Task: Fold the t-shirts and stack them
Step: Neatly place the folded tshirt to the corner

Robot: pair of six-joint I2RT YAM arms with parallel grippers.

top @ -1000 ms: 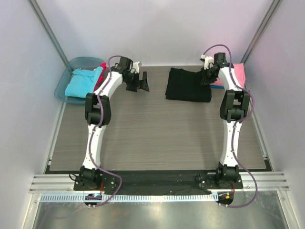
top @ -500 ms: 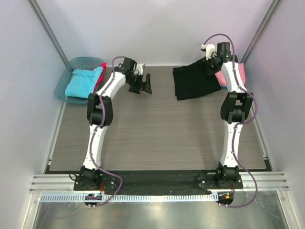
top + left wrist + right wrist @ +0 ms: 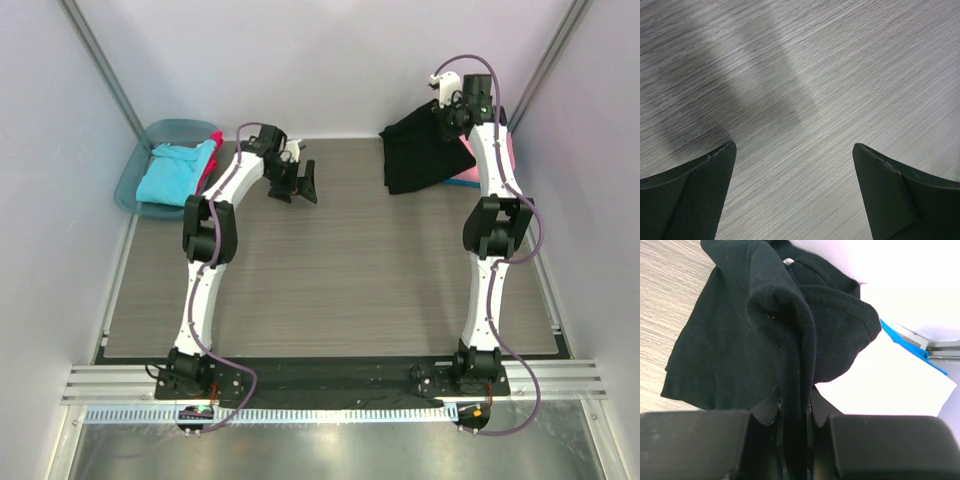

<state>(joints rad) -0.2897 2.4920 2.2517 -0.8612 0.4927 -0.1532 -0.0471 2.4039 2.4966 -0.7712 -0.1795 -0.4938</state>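
Right gripper [image 3: 792, 415] pinched a fold of the black t-shirt [image 3: 740, 330]; left gripper [image 3: 792, 147] stood spread wide, table [image 3: 840, 75] beneath it.

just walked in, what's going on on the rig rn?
Mid t-shirt job. The right gripper is shut on a bunched edge of the black t-shirt, holding it up at the far right next to the pink tee. The left gripper is open and holds nothing, hovering over bare table. The turquoise tee and red tee sit in the teal tub, far left.
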